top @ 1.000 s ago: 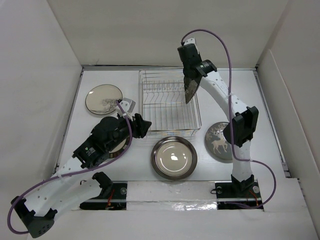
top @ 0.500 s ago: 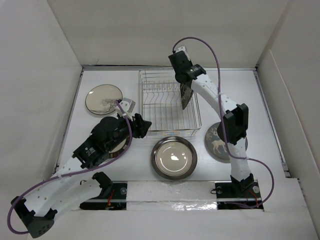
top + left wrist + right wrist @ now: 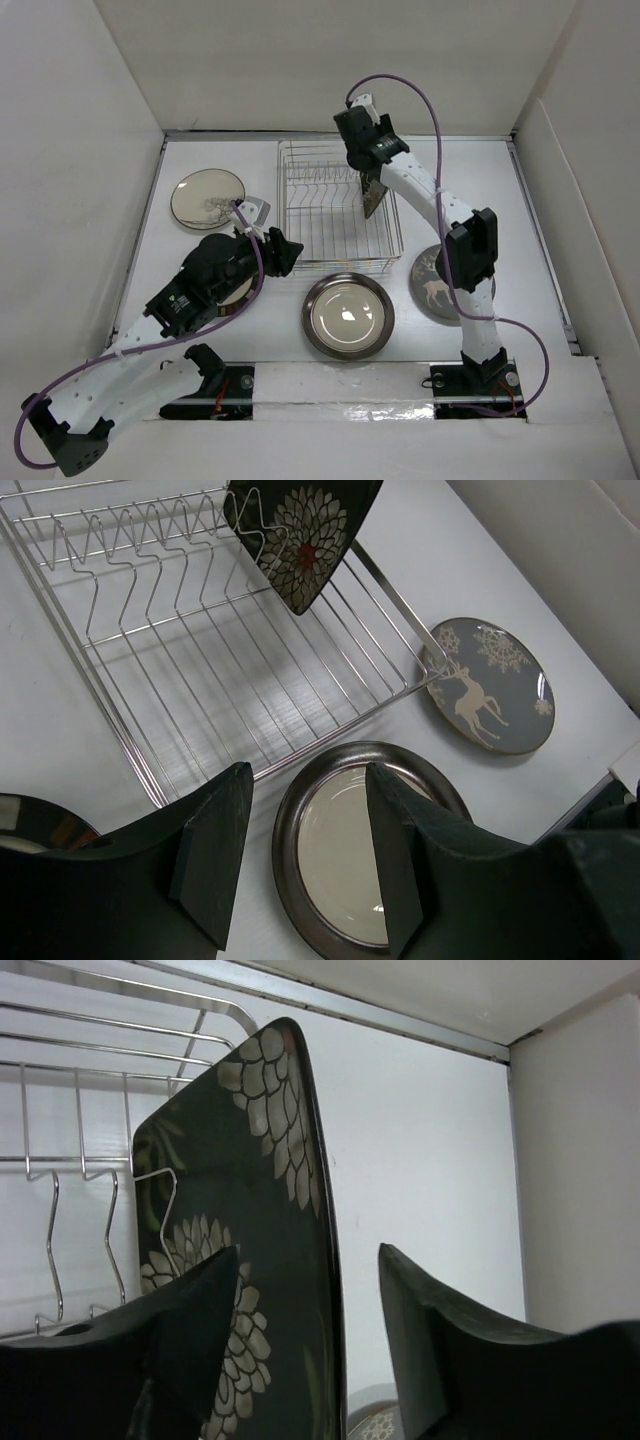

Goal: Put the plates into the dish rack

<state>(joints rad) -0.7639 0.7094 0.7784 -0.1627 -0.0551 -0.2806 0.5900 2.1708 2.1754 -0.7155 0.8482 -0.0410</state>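
One dark floral plate (image 3: 372, 192) stands on edge, tilted, among the prongs at the dish rack's (image 3: 320, 225) right end. The right tool (image 3: 310, 1250) straddles its top rim with fingers spread, not clamping. The left tool (image 3: 305, 780) gapes wide and empty near the rack's front-left corner. The metal plate (image 3: 348, 316) and deer plate (image 3: 437, 283) lie flat on the desk (image 3: 250, 170).

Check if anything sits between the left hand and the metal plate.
Nothing visible does: the metal plate lies in plain sight, framed by the open left hand. The dish rack sits off to one side.
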